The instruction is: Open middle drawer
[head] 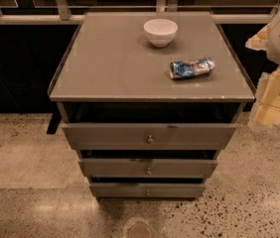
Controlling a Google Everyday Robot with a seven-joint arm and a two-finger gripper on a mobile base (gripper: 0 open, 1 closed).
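Nearest, low on the grey cabinet [115, 63]: bottom drawer [120, 190], narrowest of three. Just above, the middle drawer [179, 168], small round knob [148, 171] at centre, dark gap along its upper edge. Above that, top drawer [189, 134], widest, under a similar gap. At the right edge, beside the cabinet and apart from it, the pale yellow gripper [271, 103]; fully open. Farther back on the cabinet top, a blue and silver can, then a white bowl [160, 31].
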